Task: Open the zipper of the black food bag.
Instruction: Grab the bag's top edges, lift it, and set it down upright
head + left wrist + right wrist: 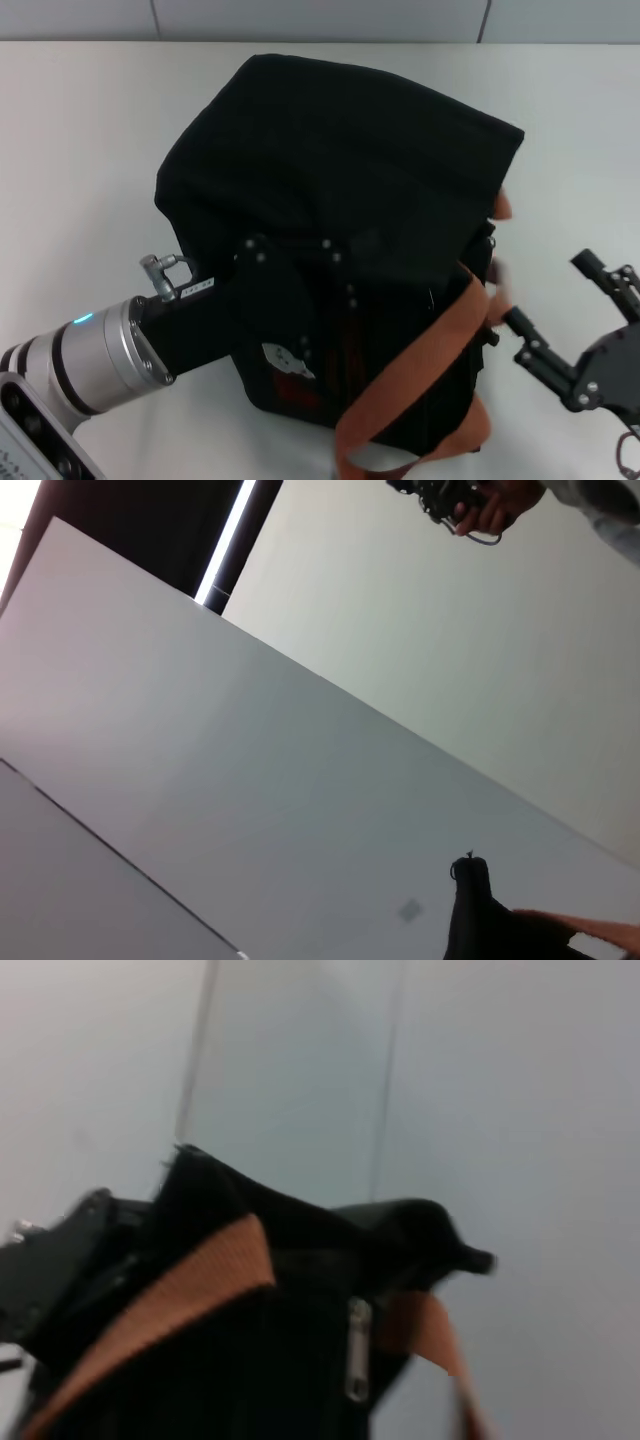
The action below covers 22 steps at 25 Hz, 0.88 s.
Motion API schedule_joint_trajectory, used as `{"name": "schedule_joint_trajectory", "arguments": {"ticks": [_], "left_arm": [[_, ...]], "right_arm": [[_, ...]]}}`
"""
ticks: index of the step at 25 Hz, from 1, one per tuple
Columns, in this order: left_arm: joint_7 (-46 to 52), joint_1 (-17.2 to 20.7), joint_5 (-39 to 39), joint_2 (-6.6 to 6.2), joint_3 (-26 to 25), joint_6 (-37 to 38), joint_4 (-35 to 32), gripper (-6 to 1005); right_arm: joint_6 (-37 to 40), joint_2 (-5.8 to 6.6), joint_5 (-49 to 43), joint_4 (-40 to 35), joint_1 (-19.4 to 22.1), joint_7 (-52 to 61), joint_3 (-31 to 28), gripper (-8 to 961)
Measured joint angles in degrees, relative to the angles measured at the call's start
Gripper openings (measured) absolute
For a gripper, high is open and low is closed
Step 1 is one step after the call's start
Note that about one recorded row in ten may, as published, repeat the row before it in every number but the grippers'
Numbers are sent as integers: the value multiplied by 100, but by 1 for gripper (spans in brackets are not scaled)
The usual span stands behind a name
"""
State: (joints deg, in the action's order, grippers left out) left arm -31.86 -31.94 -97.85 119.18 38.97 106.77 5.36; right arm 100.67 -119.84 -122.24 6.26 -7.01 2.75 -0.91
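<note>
White tabletop [80, 150] carries the black food bag [340, 170] at its middle, orange straps [420, 360] trailing. Left gripper [290, 300] presses against the bag's front (jaw state cannot be told). Right gripper [560, 320] hovers just beside it, jaws wide apart, near the silver zipper [357, 1360] pull.

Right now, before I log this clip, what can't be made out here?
- Left gripper, head view: its fingers merge with the black food bag; open or shut unclear.
- Zipper, right wrist view: only the blurred silver pull shows; how far it is open is unclear.
- Red lettering, head view: unreadable, partly behind the arm.
- Right gripper: open, clear of the bag.
</note>
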Motion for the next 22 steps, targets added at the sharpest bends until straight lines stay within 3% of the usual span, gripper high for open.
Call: {"name": "schedule_joint_trajectory", "arguments": {"ticks": [6, 10, 22], "left_arm": [[3, -21, -18, -1, -109, 11, 26, 87], [-15, -87, -22, 0, -105, -20, 139, 86], [-15, -203, -23, 0, -114, -8, 212, 87]], "right_arm": [[184, 6, -22, 0, 2, 11, -65, 799], [-26, -19, -1, 450, -236, -933, -98, 793], [-383, -10, 8, 927, -575, -1595, -126, 774]]}}
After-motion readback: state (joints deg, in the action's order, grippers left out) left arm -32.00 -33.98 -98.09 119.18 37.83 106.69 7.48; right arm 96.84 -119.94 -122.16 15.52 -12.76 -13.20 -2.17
